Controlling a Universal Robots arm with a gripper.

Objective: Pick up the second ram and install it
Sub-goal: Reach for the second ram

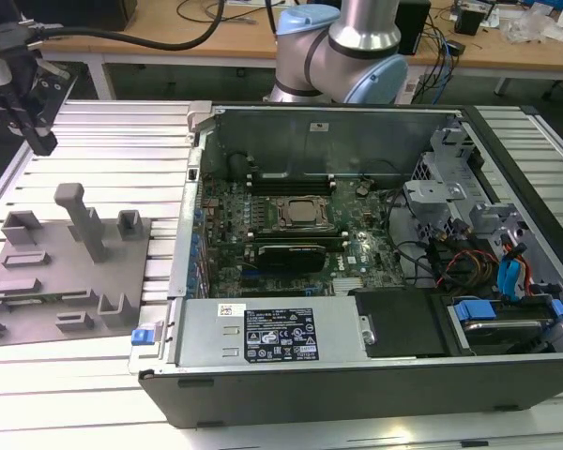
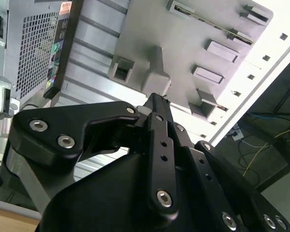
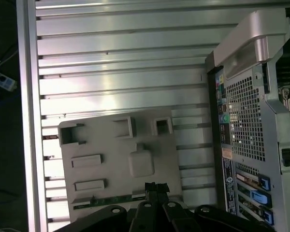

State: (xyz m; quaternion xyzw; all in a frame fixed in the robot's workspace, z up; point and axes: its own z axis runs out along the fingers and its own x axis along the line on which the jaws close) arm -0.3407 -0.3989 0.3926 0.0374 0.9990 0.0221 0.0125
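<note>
The second ram (image 3: pixel 111 199) is a narrow green stick lying along one edge of the grey fixture plate (image 3: pixel 111 147). In the first wrist view my gripper (image 3: pixel 157 187) hangs well above that plate, close to the tall grey post (image 3: pixel 141 163), with its black fingertips together and nothing between them. The second wrist view shows the same fingertips (image 2: pixel 157 99) closed over the post (image 2: pixel 155 72). In the exterior view the gripper (image 1: pixel 38 139) is at the far upper left, above and behind the fixture plate (image 1: pixel 52 323).
An open computer case (image 1: pixel 357 361) fills the middle and right of the exterior view, with the motherboard (image 1: pixel 296 234), cables (image 1: pixel 469 262) and a power supply (image 1: pixel 263 333) inside. Ribbed aluminium table (image 1: pixel 122 150) surrounds it. The robot base (image 1: pixel 342 47) stands behind the case.
</note>
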